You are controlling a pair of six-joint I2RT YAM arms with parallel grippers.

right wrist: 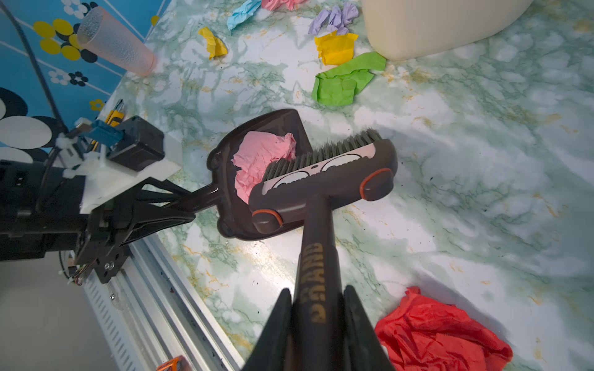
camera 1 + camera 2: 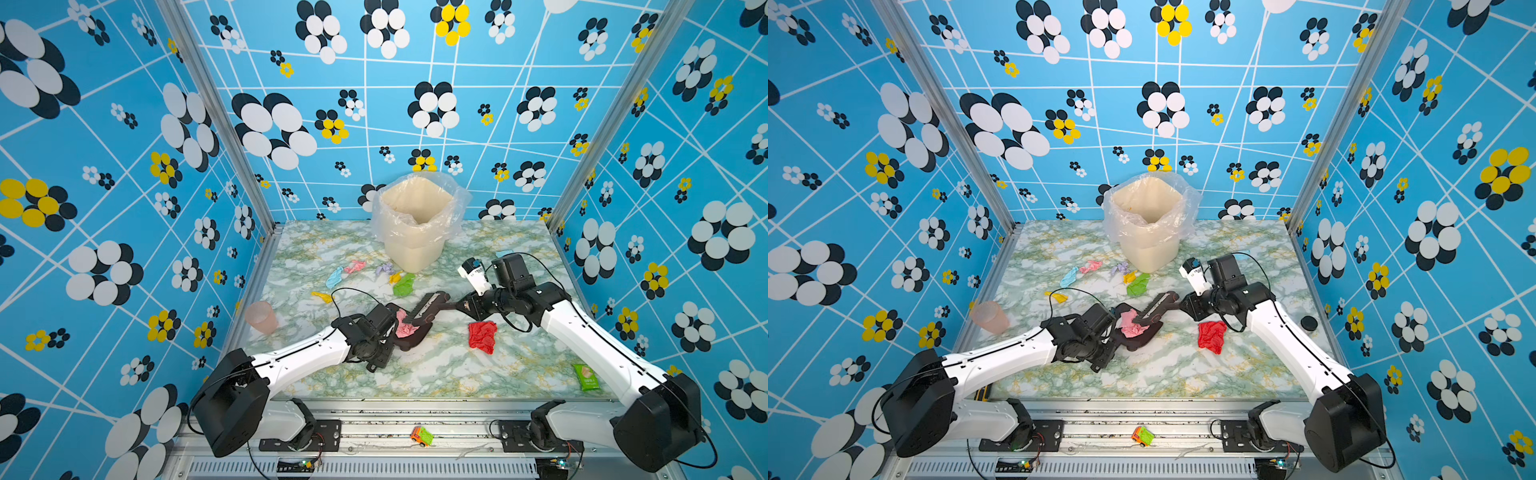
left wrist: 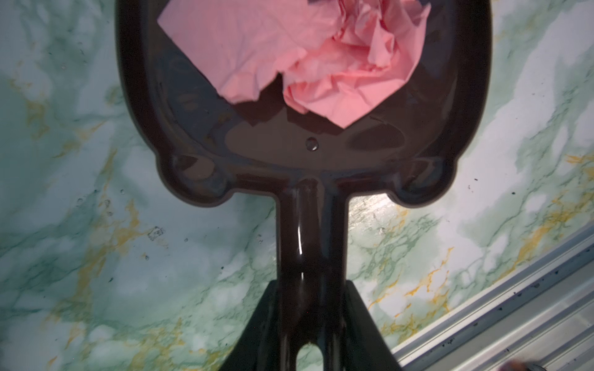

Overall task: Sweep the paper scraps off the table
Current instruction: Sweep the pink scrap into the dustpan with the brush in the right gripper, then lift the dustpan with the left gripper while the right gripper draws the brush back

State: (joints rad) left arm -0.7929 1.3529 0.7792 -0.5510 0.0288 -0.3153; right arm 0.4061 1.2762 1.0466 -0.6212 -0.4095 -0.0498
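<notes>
My left gripper is shut on the handle of a dark brown dustpan that lies mid-table. A crumpled pink paper scrap sits inside the pan. My right gripper is shut on the handle of a dark brush, whose bristles rest at the pan's mouth against the pink scrap. A red scrap lies just right of the pan. Green, yellow, lavender, light blue and pink scraps lie farther back.
A cream bin lined with a clear bag stands at the back centre. A pink cup stands upright by the left edge. A green snack packet lies front right. A toy car sits on the front rail.
</notes>
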